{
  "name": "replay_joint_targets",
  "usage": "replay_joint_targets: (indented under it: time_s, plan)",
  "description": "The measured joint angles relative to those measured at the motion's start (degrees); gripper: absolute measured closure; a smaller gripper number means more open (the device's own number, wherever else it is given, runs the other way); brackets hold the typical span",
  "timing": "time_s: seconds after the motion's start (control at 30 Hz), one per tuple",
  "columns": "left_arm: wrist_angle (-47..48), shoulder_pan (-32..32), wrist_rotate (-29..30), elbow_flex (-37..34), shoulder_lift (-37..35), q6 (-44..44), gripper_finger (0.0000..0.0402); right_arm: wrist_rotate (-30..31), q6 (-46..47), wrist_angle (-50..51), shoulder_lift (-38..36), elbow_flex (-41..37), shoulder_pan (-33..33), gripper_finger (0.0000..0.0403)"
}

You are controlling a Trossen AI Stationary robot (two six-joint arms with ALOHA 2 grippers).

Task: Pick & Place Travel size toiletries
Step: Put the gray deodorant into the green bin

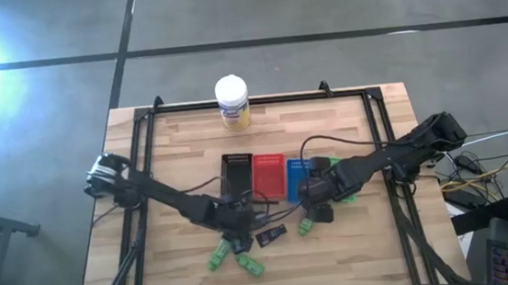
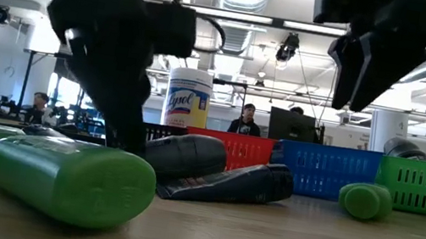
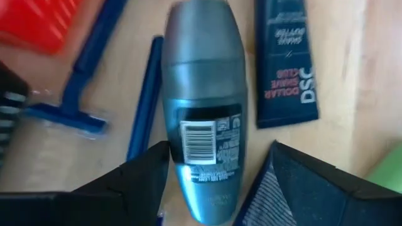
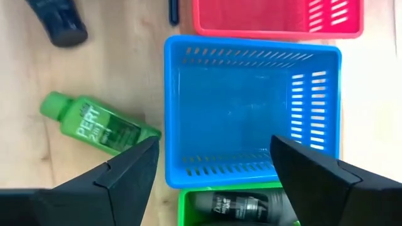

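Near the worktop's middle, the left gripper (image 3: 217, 166) spreads its 2 fingers wide around a grey bottle (image 3: 204, 107); the right gripper (image 4: 213, 160) hangs wide open and empty over the blue tray (image 4: 251, 56).

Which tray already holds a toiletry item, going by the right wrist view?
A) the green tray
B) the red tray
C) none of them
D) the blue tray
A: in the right wrist view a dark bottle lies inside the green tray, while the blue tray beside it shows only its bare floor, as does the visible part of the red tray.
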State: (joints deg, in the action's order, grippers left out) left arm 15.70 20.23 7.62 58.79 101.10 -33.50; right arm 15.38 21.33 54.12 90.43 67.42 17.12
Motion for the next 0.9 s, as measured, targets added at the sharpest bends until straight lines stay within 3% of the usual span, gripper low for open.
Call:
replay_joint_targets:
  time_s: [0.33, 0.5, 0.67, 0.8, 0.9]
  plan:
    - [-0.74, 0.11, -0.41, 2.17, 4.75, -1.04, 0.0117, -0.04, -1.49, -1.73, -0.02, -3.99, 0.13, 0.0106]
    - [-1.18, 0.63, 3.48, 2.21, 5.86, -0.67, 0.0123, -0.01, -1.86, -5.33, -0.02, -5.52, 0.13, 0.0088]
    - [-1.19, 1.16, 7.61, 2.10, 6.12, 1.59, 0.0157, 0.08, -2.17, -8.09, -0.02, -5.58, 0.13, 0.0074]
    - [-1.24, 1.24, 7.85, 2.05, 6.12, 3.14, 0.0196, 0.28, -2.88, -9.80, -0.07, -5.21, 0.13, 0.0066]
    - [-1.38, 1.42, 8.05, 2.05, 6.14, 5.51, 0.0200, 0.63, -3.03, -10.20, -0.07, -5.21, 0.13, 0.0062]
